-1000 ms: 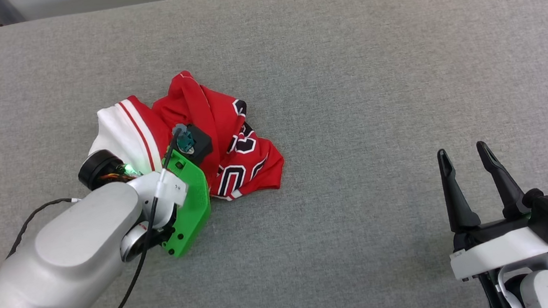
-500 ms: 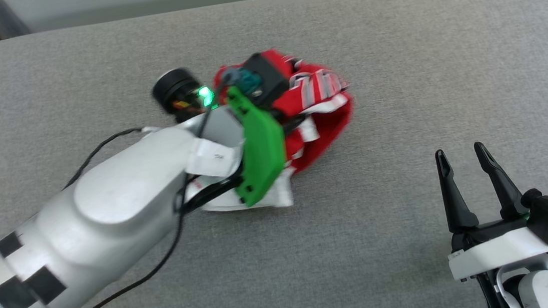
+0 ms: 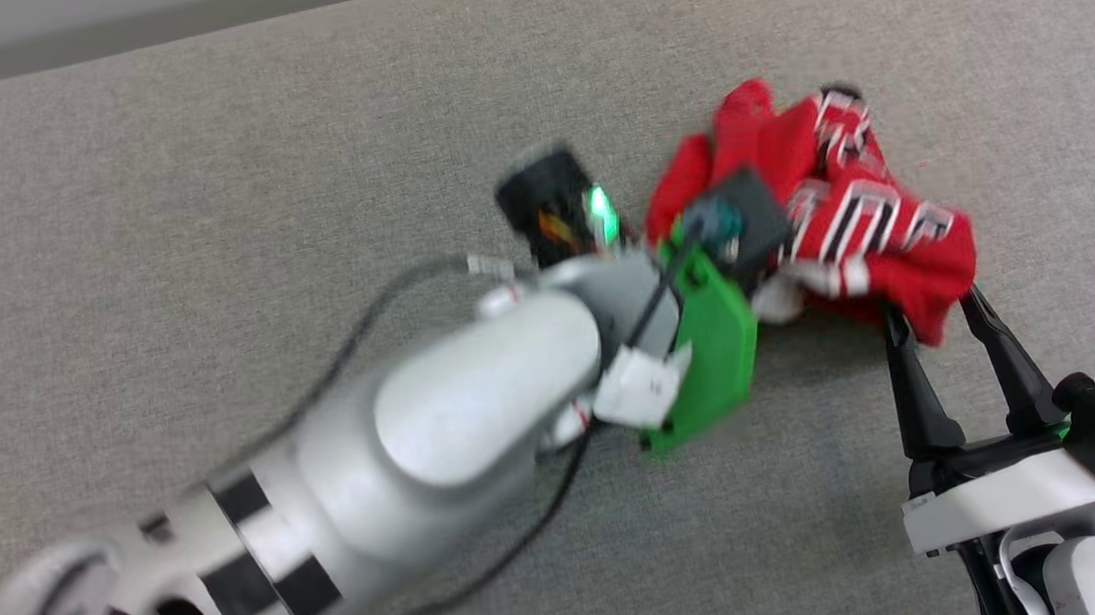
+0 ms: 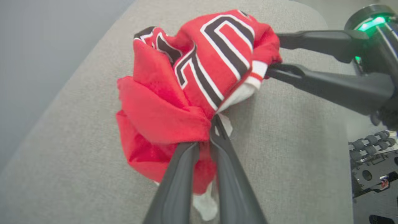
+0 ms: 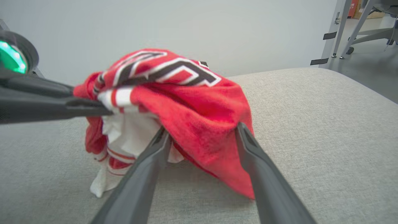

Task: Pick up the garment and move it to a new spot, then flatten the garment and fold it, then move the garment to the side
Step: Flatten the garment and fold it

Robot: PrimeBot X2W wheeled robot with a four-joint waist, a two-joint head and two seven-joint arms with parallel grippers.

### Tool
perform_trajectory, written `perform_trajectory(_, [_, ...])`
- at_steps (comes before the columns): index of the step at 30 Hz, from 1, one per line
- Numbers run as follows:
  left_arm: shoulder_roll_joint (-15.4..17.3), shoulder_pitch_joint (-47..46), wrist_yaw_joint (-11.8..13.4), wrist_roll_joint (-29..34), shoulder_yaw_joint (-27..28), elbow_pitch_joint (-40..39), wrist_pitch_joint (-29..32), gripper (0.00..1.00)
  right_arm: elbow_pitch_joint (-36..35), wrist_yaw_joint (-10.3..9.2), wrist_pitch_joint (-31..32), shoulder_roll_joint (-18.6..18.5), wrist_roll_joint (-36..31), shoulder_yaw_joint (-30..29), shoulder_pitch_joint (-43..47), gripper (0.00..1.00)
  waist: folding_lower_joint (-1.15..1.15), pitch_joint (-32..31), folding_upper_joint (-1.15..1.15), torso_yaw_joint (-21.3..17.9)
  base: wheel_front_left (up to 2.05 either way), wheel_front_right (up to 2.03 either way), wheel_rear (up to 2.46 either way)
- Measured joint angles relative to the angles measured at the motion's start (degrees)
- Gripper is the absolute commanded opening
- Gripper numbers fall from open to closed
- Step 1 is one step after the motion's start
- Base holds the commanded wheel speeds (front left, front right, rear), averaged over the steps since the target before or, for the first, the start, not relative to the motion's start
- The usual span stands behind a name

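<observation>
So the garment (image 3: 860, 217) is scrunched into a red ball right at the tips of the right gripper (image 3: 932, 316). The big black, white-outlined lettering is up top, and some white sleeve and striped trim pokes out underneath. The left gripper (image 4: 206, 137) sits just past those tips and comes in crosswise to the right gripper, with its jaws pinched tight on a wad of the red cloth. The right gripper's jaws are spread wide and aren't pinching anything. A red fold just droops over its fingertips (image 5: 247, 143) and hangs down between them. The lowest white bit touches the grey fabric-topped counter (image 3: 194, 181) just ahead of the right gripper, and the rest looks held up off it. The left arm (image 3: 476, 395) is pretty blurry from the head view.
</observation>
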Motion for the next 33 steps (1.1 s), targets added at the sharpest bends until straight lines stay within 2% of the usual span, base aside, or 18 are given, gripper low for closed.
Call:
perform_trajectory(3, [-1.75, 7.57, 0.00, 0.46, -0.19, 1.66, 1.01, 0.00, -0.07, 0.00, 0.00, -0.01, -0.01, -0.69, -0.03, 1.00, 0.00, 0.26, 0.00, 0.06, 0.00, 0.00, 0.00])
perform_trajectory(4, [-3.37, 13.44, 0.00, 3.32, -0.13, 2.44, 3.15, 0.00, -0.09, 0.00, 0.00, 0.01, -0.05, -1.22, -0.24, 1.00, 0.00, 0.55, 0.00, 0.29, 0.00, 0.00, 0.00])
perform_trajectory(10, [-5.22, 18.24, 0.00, 3.71, -0.15, 3.52, 4.69, 0.00, -0.12, 0.00, 0.00, 0.01, -0.23, -1.62, -1.26, 1.00, 0.00, 0.56, 0.00, 0.77, 0.00, 0.00, 0.00])
perform_trajectory(11, [-5.36, 18.19, 0.00, 3.69, -0.16, 4.02, 3.61, 0.13, -0.12, 0.00, 0.00, 0.01, -0.31, -1.67, -1.25, 1.00, 0.00, 0.38, 0.00, 0.83, 0.00, 0.00, 0.00])
perform_trajectory(12, [-5.44, 18.09, 0.00, 4.07, -0.19, 4.48, 2.22, 1.00, -0.11, 0.00, 0.00, 0.01, -0.38, -1.76, -1.25, 1.00, 0.00, 0.11, 0.00, 0.91, 0.00, 0.00, 0.00])
perform_trajectory(15, [-5.83, 17.76, 0.00, 6.87, -0.20, 5.13, -2.61, 1.00, -0.10, 0.00, 0.00, 0.01, -0.80, -2.12, -1.01, 1.00, 0.00, -0.94, 0.00, 1.21, 0.00, 0.00, 0.00])
perform_trajectory(23, [-7.34, 14.75, 0.02, 7.11, 1.32, 5.19, -20.52, 1.00, -0.09, 0.00, 0.00, 0.00, -1.70, -4.44, 2.80, 1.00, 0.00, -5.58, 0.00, 3.18, 0.00, 0.00, 0.00])
perform_trajectory(25, [-7.19, 14.55, 1.42, 7.42, 2.89, 5.71, -23.93, 1.00, -0.23, 0.00, 0.00, 0.01, -2.03, -4.80, 3.49, 1.00, 0.00, -6.88, 0.00, 3.93, 0.00, 0.00, 0.00])
perform_trajectory(28, [-6.17, 14.61, 4.86, 8.68, 5.04, 5.91, -26.91, 1.00, -0.75, 0.00, 0.00, 0.01, -2.46, -5.49, 4.19, 1.00, 0.00, -8.40, 0.00, 5.21, 0.00, 0.00, 0.00])
perform_trajectory(33, [-2.12, 17.01, 9.95, 8.37, 11.14, 4.42, -29.07, 1.00, -1.59, 0.00, 0.00, 0.01, -3.25, -6.69, 5.13, 1.00, 0.00, -10.36, 0.00, 7.53, 0.00, 0.00, 0.00])
